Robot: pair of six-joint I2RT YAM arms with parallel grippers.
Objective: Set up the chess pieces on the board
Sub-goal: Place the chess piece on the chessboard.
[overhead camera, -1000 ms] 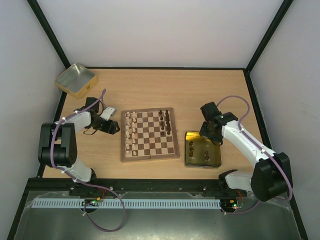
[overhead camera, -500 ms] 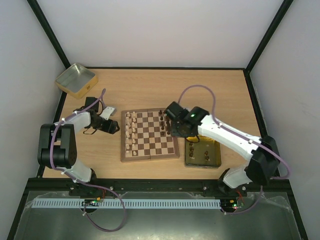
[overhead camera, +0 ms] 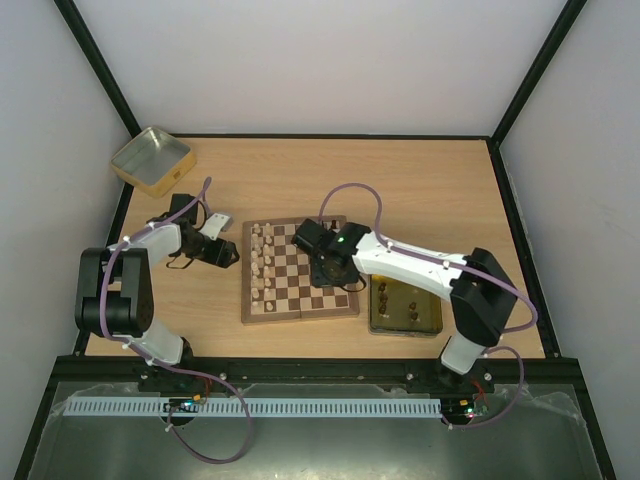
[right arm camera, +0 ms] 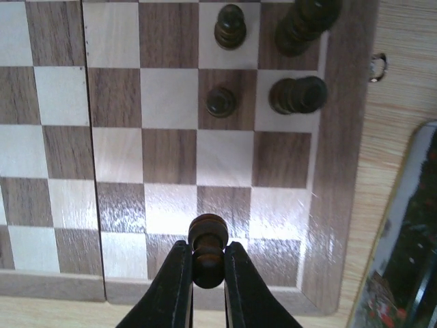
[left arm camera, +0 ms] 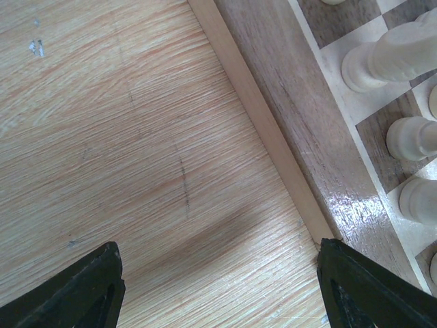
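The small wooden chessboard (overhead camera: 290, 285) lies mid-table. Pale cream pieces (overhead camera: 262, 262) stand in two columns along its left side. Several dark pieces (right arm camera: 225, 101) stand near its right side. My right gripper (right arm camera: 208, 270) is shut on a dark brown pawn (right arm camera: 208, 249) and holds it above the board's near right squares; it hangs over the board's right half (overhead camera: 332, 268) in the top view. My left gripper (left arm camera: 218, 287) is open and empty, low over the bare table just left of the board rim (left arm camera: 263, 123), with cream pieces (left arm camera: 389, 58) at the right.
A gold tin (overhead camera: 428, 318) with several dark pieces stands right of the board; its edge shows in the right wrist view (right arm camera: 403, 232). Another gold tin (overhead camera: 152, 160) sits at the back left corner. Black frame rails edge the table.
My right arm has swung left from the gold tin to over the board's right half, carrying a dark pawn. The left arm has not moved.
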